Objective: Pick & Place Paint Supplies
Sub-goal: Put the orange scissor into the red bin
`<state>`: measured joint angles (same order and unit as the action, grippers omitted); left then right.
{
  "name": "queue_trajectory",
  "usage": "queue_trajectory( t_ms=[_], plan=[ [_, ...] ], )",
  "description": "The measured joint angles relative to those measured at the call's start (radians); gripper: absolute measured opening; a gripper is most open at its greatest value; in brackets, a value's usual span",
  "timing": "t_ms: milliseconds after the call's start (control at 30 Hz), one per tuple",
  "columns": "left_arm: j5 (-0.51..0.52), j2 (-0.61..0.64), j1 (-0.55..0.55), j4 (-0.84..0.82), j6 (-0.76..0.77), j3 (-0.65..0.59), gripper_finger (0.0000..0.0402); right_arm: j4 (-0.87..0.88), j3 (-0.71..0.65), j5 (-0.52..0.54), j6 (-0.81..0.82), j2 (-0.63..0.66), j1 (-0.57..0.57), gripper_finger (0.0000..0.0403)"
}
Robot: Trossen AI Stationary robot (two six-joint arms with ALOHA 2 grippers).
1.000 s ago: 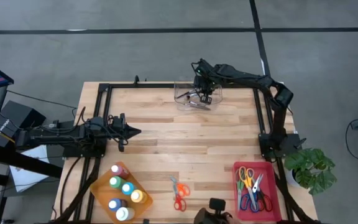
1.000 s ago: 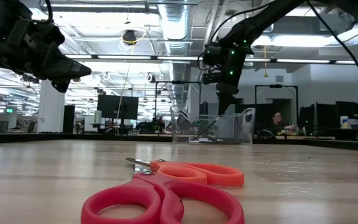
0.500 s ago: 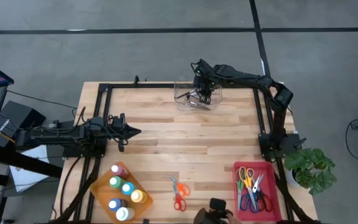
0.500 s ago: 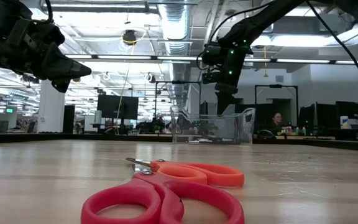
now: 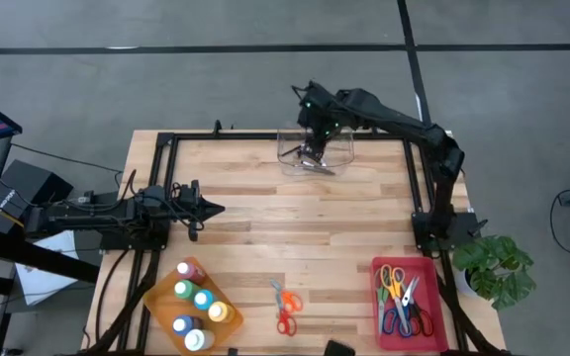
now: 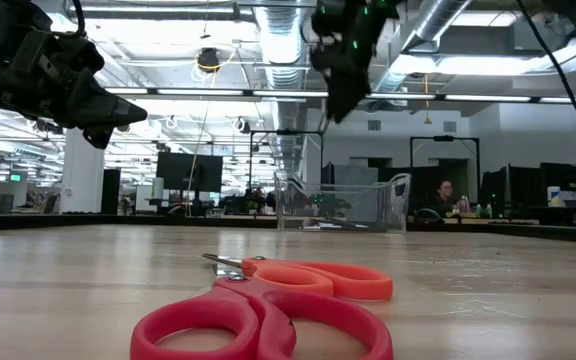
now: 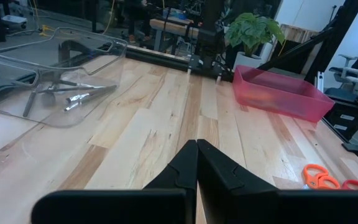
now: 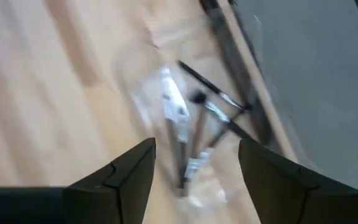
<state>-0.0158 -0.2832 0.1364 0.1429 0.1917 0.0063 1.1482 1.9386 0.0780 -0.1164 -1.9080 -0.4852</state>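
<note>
— Bottles first: how many sit at the left?

— Six small paint bottles (image 5: 195, 308) in an orange tray (image 5: 158, 301) at the table's near-left corner; they include red, green, blue, yellow, and a pale one nearest the edge.

— And the left gripper (image 5: 213, 209)?

— Left side, above the wood, fingers pressed fully together, holding nothing. It points toward the middle of the table (image 5: 265, 237).

— Scissors?

— Two loose pairs, one red and one orange, flat on the boards near the front edge, between the two trays. In the low view they (image 6: 268, 305) lie closest to the camera, blades shut. More scissors (image 5: 400, 302) lie piled in the red bin (image 5: 433, 341) at the near-right corner; handles show red, yellow, green, and blue, and I cannot count them surely.

— Brushes?

— Several thin dark brushes (image 5: 310, 161) with silvery ferrules lie crossed in the clear container (image 5: 287, 148) at the far edge; the exact number I cannot tell.

— Right gripper (image 5: 311, 131)?

— Over that container, raised above its rim, fingers part open, nothing between them. Its wrist view looks down between them on the brushes (image 8: 188, 140).
</note>
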Motion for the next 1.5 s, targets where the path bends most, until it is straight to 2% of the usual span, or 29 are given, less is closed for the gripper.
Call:
queue_trajectory(
  t_ms=[200, 467, 700, 900, 1100, 1300, 1500],
  plan=[
    [0.000, 0.000, 0.000, 0.000, 0.000, 0.000, 0.0000, 0.047, 0.028, 0.000, 0.232, -0.001, 0.168, 0.0216],
    [0.000, 0.000, 0.000, 0.000, 0.000, 0.000, 0.0000, 0.066, 0.008, 0.004, 0.595, -0.011, 0.469, 0.0206],
    [0.000, 0.000, 0.000, 0.000, 0.000, 0.000, 0.0000, 0.025, -0.033, 0.107, 0.883, -0.011, 0.737, 0.0203],
    [0.000, 0.000, 0.000, 0.000, 0.000, 0.000, 0.0000, -0.057, -0.115, 0.175, 1.081, -0.011, 0.883, 0.0204],
    [0.000, 0.000, 0.000, 0.000, 0.000, 0.000, 0.0000, -0.226, -0.250, 0.182, 1.159, -0.011, 0.954, 0.0211],
    [0.000, 0.000, 0.000, 0.000, 0.000, 0.000, 0.0000, -0.370, -0.376, 0.183, 1.189, -0.016, 0.957, 0.0211],
    [0.000, 0.000, 0.000, 0.001, 0.000, 0.000, 0.0000, -0.522, -0.382, 0.184, 1.037, -0.148, 0.955, 0.0207]
  ],
)
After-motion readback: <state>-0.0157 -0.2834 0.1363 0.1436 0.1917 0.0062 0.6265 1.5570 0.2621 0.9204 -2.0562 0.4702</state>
